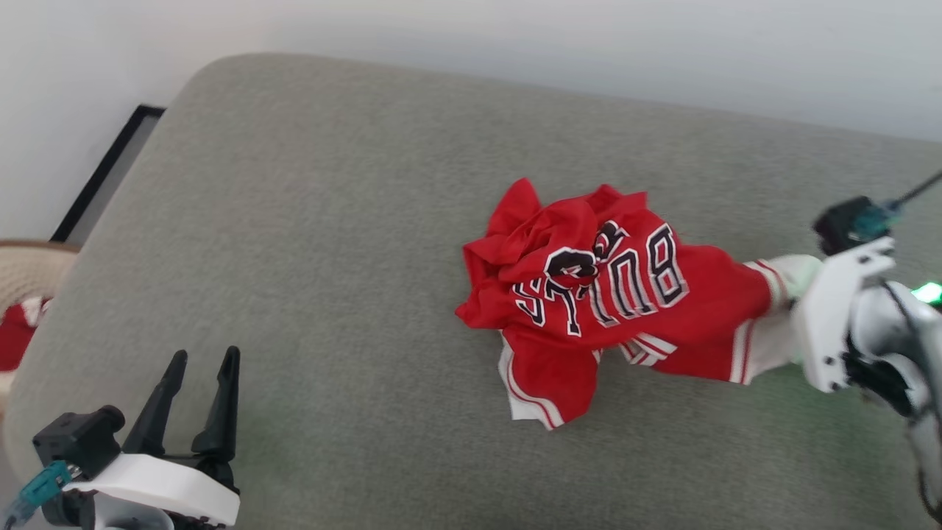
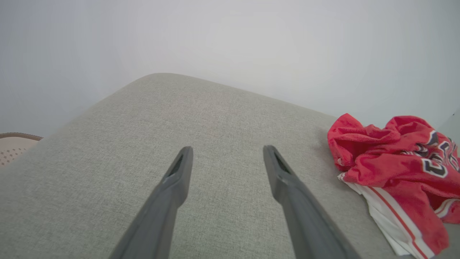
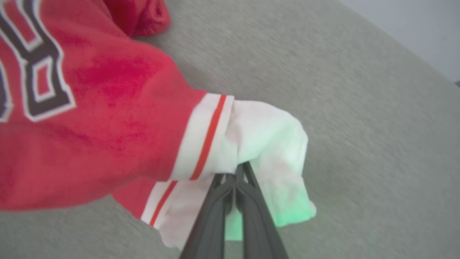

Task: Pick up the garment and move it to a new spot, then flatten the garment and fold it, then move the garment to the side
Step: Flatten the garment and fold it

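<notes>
Garment [image 1: 596,294] lay crumpled on the cushion [image 1: 331,221]; my right gripper [image 3: 235,169] clenched its white sleeve [image 3: 266,136], my left gripper [image 1: 205,355] hung released, near left. I judged flattening and folding not yet begun.

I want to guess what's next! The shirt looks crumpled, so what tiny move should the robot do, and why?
Probably the right gripper should lift: it is shut on the white sleeve of the garment, whose rest lies crumpled on the grey cushion, and the open left gripper is apart.
</notes>
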Controlling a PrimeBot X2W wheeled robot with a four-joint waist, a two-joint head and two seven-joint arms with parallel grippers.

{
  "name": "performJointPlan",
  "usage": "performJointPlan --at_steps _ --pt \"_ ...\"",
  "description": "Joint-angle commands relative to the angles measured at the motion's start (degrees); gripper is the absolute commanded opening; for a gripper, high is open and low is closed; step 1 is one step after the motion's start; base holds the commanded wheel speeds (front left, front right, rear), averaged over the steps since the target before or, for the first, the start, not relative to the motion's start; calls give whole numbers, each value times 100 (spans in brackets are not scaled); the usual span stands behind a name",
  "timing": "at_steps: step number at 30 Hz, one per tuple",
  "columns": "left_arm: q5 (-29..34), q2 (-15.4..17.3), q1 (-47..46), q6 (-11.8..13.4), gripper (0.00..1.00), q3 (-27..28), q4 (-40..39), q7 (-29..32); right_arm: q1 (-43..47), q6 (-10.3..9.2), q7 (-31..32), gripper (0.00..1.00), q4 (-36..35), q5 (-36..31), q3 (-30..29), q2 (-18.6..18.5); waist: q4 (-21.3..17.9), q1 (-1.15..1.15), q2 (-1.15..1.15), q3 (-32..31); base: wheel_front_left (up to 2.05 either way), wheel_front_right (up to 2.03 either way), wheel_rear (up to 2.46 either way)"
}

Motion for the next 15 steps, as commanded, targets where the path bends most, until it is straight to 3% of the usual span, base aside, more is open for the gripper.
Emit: performJointPlan --at_steps 1,10,15 --pt "-15 32 38 -3 100 21 -26 -31 124 -14 57 0 -62 12 -69 -23 -124 0 0 -88 0 0 0" --pt "-37 105 22 25 100 9 -100 21 1146 -14 822 0 -567 -172 -1576 -155 -332 0 0 -144 0 0 0" --pt "-33 102 -71 12 100 -88 -94 61 1446 -14 742 0 -338 -275 -2119 202 -295 0 0 -83 0 0 0"
